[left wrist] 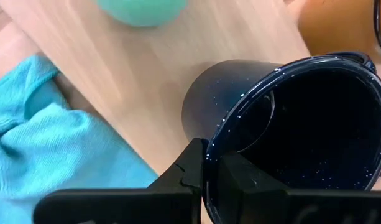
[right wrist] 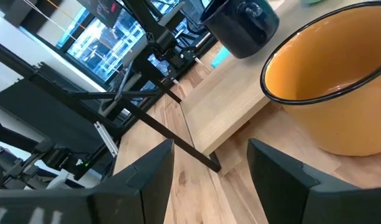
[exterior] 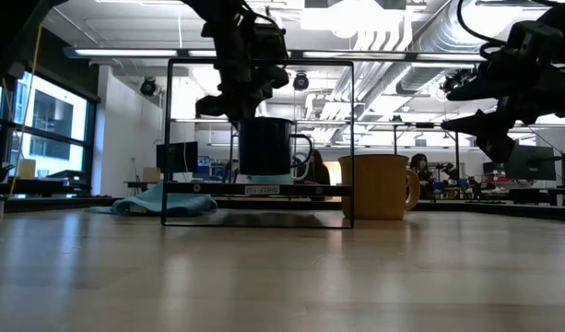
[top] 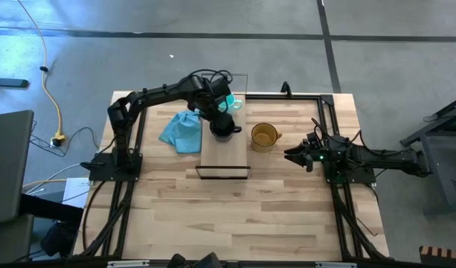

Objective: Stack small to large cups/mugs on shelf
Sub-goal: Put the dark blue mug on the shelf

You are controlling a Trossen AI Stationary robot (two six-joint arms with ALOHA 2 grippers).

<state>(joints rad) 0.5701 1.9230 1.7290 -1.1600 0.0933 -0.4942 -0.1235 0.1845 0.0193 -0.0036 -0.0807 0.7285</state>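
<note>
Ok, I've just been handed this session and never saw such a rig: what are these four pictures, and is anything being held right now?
You are seeing two dark robot arms at a wooden table. One picture looks straight down from above, one looks level across the tabletop, and two come from cameras on the arms' wrists. On the table lies a narrow light-wood shelf with a thin wire frame. The left pincer is shut on the rim of the black mug, which is just above the shelf. The teal mug is at the shelf's far end. The amber mug stands on the table beside the shelf. The right pincer is open near it, holding nothing. A light blue cloth lies on the shelf's other side.
</note>
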